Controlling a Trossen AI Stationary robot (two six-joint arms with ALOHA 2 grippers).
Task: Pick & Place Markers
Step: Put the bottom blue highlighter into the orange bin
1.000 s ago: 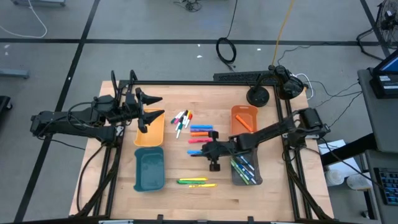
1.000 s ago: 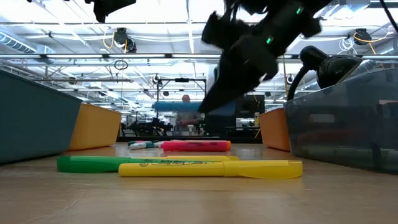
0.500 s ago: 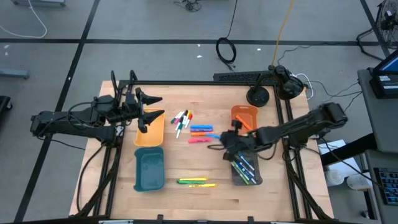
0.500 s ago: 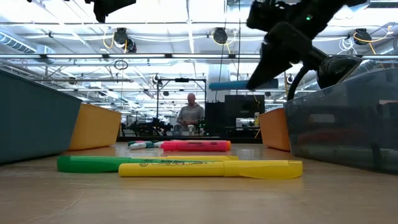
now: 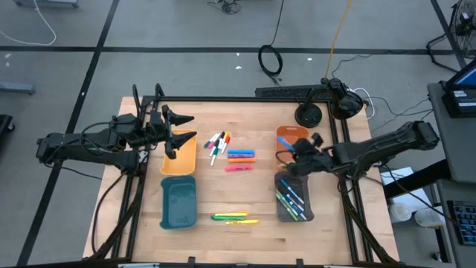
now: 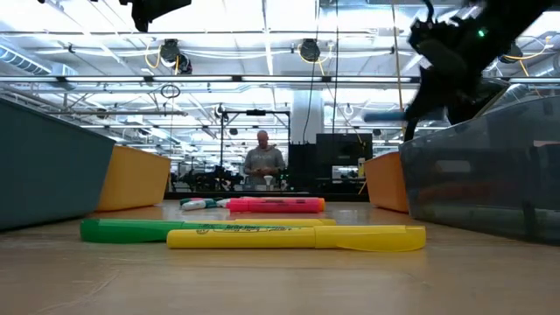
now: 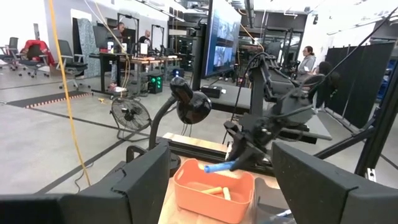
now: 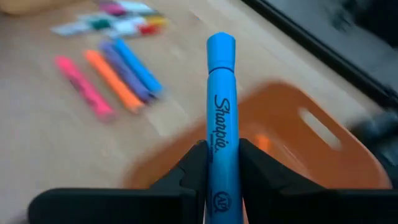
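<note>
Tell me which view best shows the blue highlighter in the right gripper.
Right wrist view: the blue highlighter fills the frame, clamped between the fingers. High view shows a blue sliver; low and left wrist show it small.

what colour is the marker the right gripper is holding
Blue: the right gripper is shut on a blue marker, clearest in the right wrist view.

The wooden table (image 5: 223, 201) carries 4 trays: yellow (image 5: 179, 156) at 9 o'clock, teal (image 5: 178, 202) at 8, orange (image 5: 290, 138) at 2, grey (image 5: 294, 202) at 4. Thin markers (image 5: 217, 144) and highlighters (image 5: 239, 158) lie near centre; green and yellow highlighters (image 5: 234, 217) at 6.
</note>
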